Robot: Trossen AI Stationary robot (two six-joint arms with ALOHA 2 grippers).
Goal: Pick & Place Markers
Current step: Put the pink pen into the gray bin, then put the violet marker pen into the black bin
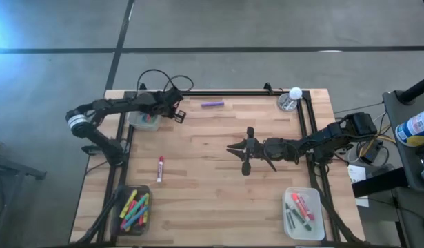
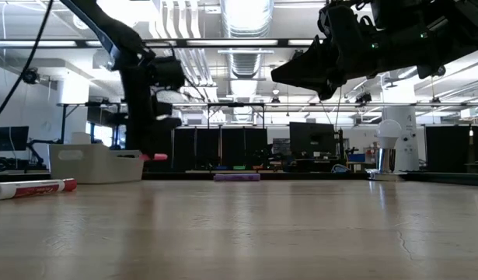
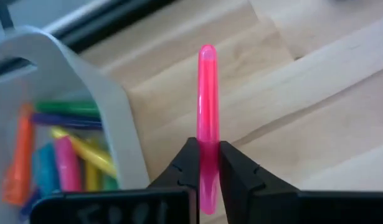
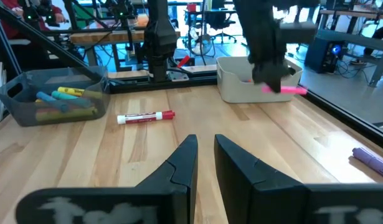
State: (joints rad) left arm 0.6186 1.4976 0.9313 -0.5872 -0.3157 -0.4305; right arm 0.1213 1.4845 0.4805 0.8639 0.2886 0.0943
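Fingers up close: the left gripper (image 3: pixel 208 171) clamps a pink marker (image 3: pixel 207 106) between its dark fingers (image 3: pixel 185 168), the marker sticking out ahead over the wood.
Table (image 1: pixel 218 193): light wooden slats with a black frame, carrying everything below.
Right arm: hangs above the table's middle; the right gripper (image 4: pixel 205 155) holds nothing, its fingers near together with a narrow gap.
White bin (image 1: pixel 144 120): far left corner, beside the left gripper (image 1: pixel 176 110); several markers lie inside.
Grey bin (image 1: pixel 134 210): near left corner, filled with yellow, green, blue and pink markers.
Clear bin (image 1: pixel 303 213): near right corner, with a few red and green markers.
White-bodied marker (image 1: pixel 160 169): red-capped, flat on the wood, left of centre.
Purple marker (image 1: pixel 212 104): flat near the far edge.
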